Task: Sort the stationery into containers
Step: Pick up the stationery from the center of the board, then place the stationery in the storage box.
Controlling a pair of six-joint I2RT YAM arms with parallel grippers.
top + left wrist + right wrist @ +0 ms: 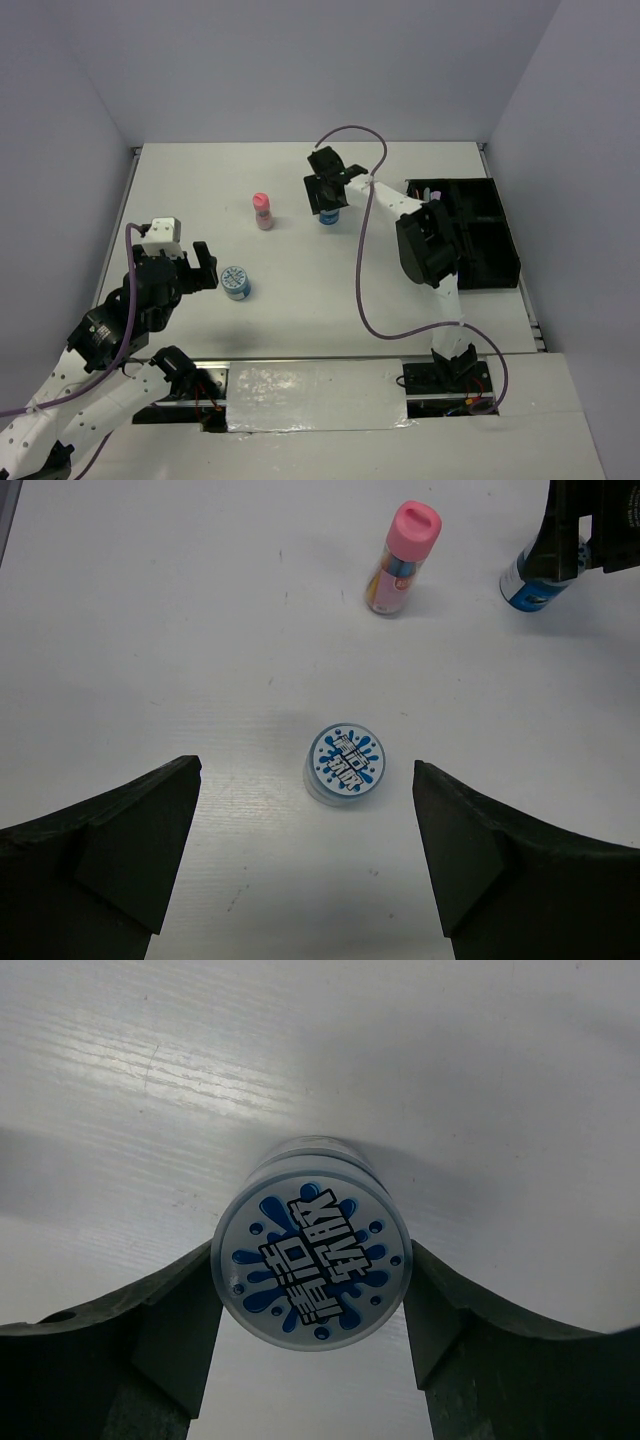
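Pinching one tub (312, 1270) from both sides, the right jaws sit closed snug on it out near the middle of the far edge. Looks like a carry grip for the black tray (490, 282) along the desk's (300, 330) right edge. Left jaws gape wide, holding nothing, lined up on the other tub (346, 764) toward the left edge. Pink bottle (402, 558) stands upright between the two tubs.

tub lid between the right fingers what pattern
The tub lid is white with blue splashes; right wrist view best.

Table (150, 1060) matt white, faint grain; tub (311, 1270) smooth plastic, glossy printed lid; fingers (110, 1360) matt black plastic.
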